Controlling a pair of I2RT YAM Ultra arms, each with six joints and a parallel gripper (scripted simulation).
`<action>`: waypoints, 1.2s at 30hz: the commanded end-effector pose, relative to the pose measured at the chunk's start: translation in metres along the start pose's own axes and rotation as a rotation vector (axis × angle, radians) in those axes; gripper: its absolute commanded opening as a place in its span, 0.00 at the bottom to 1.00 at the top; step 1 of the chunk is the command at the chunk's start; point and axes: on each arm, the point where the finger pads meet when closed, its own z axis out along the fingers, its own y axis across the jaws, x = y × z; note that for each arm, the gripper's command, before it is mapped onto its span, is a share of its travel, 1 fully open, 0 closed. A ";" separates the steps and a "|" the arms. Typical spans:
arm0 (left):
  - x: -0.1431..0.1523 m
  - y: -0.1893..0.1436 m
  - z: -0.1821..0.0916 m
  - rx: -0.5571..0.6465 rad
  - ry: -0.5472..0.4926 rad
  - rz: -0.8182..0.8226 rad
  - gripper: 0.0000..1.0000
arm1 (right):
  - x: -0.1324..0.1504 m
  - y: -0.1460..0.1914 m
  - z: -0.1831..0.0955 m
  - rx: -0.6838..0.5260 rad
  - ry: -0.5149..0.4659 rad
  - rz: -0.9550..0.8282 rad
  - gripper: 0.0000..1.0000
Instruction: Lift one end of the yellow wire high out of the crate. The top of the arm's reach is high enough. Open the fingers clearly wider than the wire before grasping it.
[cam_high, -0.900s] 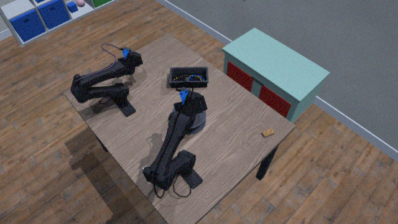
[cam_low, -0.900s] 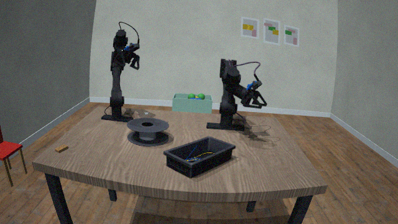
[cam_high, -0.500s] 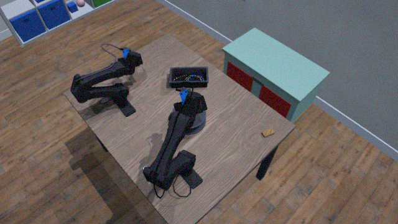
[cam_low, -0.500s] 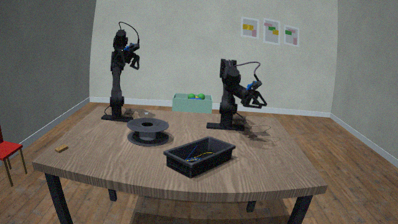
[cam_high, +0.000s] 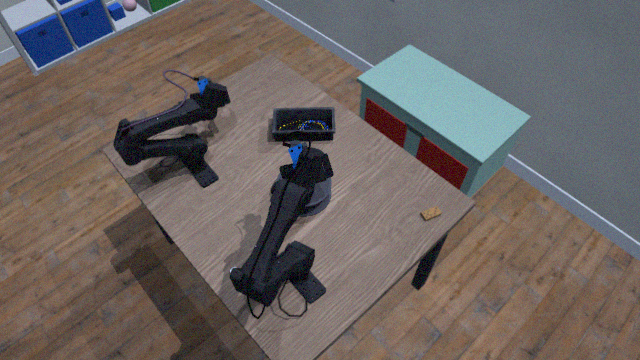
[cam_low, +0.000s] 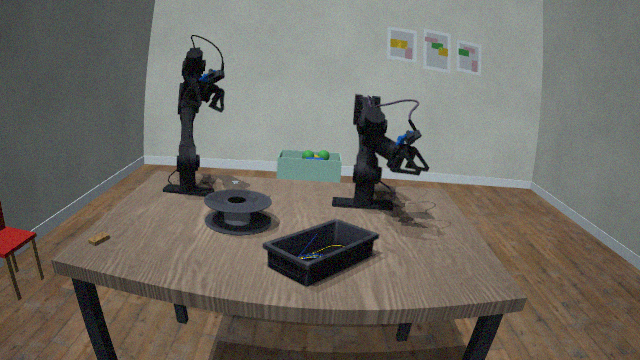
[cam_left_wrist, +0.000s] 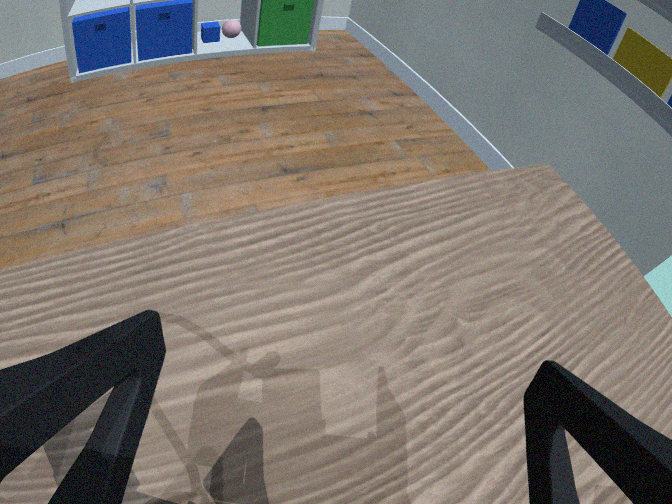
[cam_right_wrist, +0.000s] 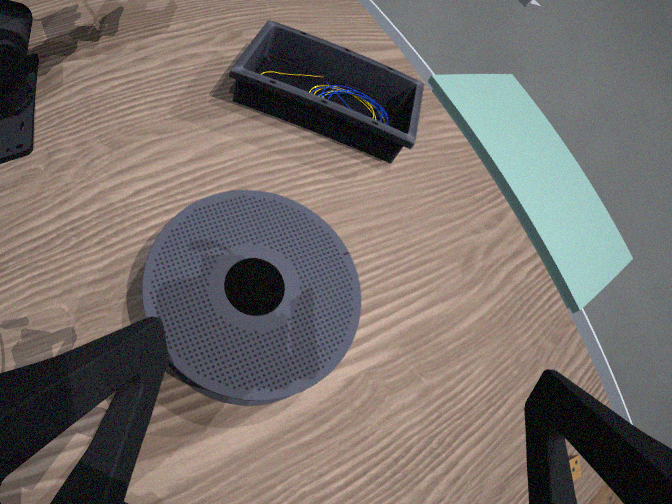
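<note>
R tool is released, fingers wide, nothing btwn them, above grey spool. L tool also released, over the surface. Top view: black crate sits at spool's 12 o'clock, yellow wire inside w/ blue wire.

Setting the top and exterior views against the earlier ones, we can make out no clear change; any shift between them is too small for us to tell. For the two wrist views, we cannot say what has changed.
</note>
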 end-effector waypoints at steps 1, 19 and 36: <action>-0.008 -0.009 -0.001 0.031 0.002 0.003 1.00 | -0.005 -0.009 0.005 0.025 -0.013 0.014 1.00; -0.064 -0.108 -0.021 0.407 0.023 0.065 1.00 | -0.042 -0.077 0.040 0.228 -0.136 0.148 1.00; -0.147 -0.219 -0.076 0.880 -0.132 0.189 1.00 | -0.081 -0.149 0.066 0.443 -0.354 0.338 1.00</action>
